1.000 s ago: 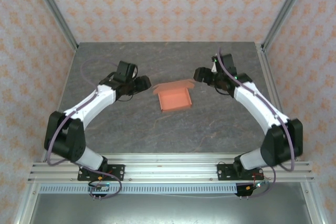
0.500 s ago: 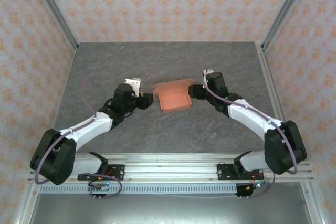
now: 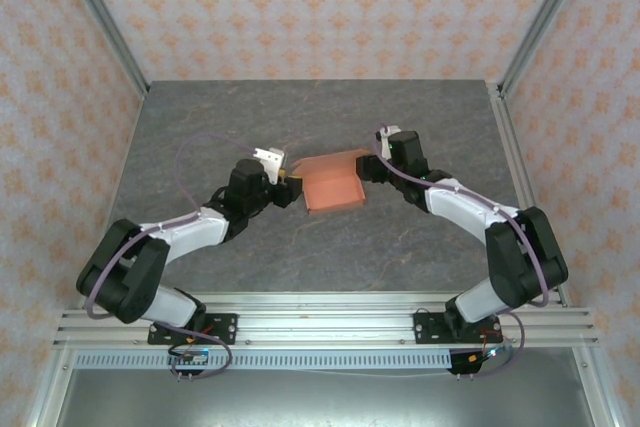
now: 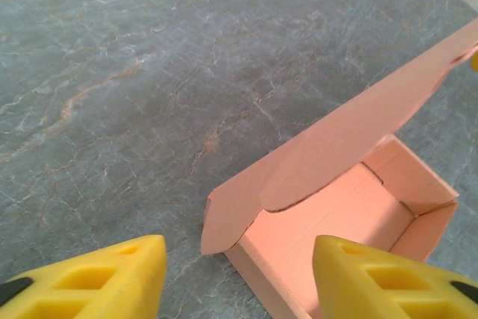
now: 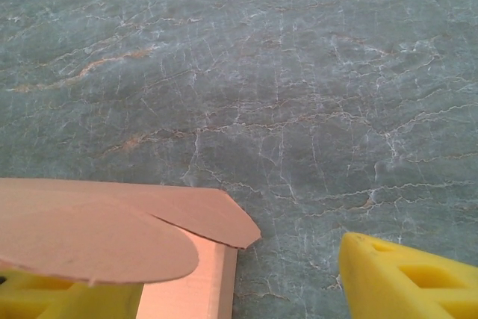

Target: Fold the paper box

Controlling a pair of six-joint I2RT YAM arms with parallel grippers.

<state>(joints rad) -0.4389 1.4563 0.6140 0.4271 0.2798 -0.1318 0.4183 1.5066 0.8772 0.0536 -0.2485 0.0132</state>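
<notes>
Nearest me, the two arms rise from their bases on the metal rail (image 3: 330, 309) and bend inward over the grey marbled table (image 3: 420, 237). The left gripper (image 3: 287, 187) sits low at the left side of the paper box (image 3: 332, 192), its yellow fingers (image 4: 112, 274) spread wide. Seen from its wrist, the box's near corner lies in the gap between them, and I cannot tell whether either one touches the card. The right gripper (image 3: 368, 169) comes in at the box's far right corner, its pincer apart as well. One yellow finger (image 5: 407, 278) stands clear over bare stone, and the other is partly hidden under a rounded tab (image 5: 89, 240) of card. The box sits about mid-table, a shallow salmon-orange tray with its walls up and its top open. Along its far edge the lid flap (image 3: 325, 161) stands tilted up, not closed. Beyond it the table runs back to the patterned walls (image 3: 320, 7).
</notes>
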